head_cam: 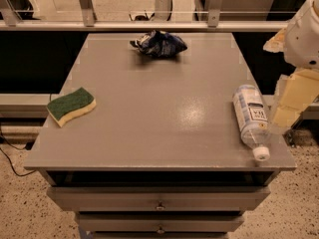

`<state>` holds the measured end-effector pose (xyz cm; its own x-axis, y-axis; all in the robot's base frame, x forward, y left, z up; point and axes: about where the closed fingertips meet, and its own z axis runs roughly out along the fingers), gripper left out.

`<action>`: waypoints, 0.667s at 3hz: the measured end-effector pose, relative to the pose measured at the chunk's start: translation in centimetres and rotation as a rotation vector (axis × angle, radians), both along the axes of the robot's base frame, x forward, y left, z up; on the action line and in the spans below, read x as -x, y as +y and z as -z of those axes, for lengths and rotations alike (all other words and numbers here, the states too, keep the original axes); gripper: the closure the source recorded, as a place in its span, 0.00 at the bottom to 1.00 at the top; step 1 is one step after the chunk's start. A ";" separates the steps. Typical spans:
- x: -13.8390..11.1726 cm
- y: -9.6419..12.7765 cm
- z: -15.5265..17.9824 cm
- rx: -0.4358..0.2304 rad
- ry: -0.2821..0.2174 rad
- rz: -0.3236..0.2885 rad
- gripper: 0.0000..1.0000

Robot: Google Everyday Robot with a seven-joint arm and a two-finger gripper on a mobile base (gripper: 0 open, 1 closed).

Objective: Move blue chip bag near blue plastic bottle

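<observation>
Status: blue chip bag ungrasped, well apart from blue plastic bottle.
The gripper hangs just right of the bottle; open or closed cannot be told. Bag lies beyond the bottle, leftward. Recommend pinching its crumpled crest, clear of the bottle.

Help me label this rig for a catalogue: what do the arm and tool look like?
The arm is a rounded white housing with a small dark spot. Below it, the tool, at the right edge beside the grey table, is pale yellow, made of flat blocky segments. No cables show.
</observation>
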<state>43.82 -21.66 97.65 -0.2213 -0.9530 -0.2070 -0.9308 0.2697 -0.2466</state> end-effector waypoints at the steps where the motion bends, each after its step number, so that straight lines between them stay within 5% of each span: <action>1: 0.0 0.0 0.0 0.000 0.000 0.000 0.00; 2: -3.5 1.5 0.2 -0.028 -0.058 -0.015 0.00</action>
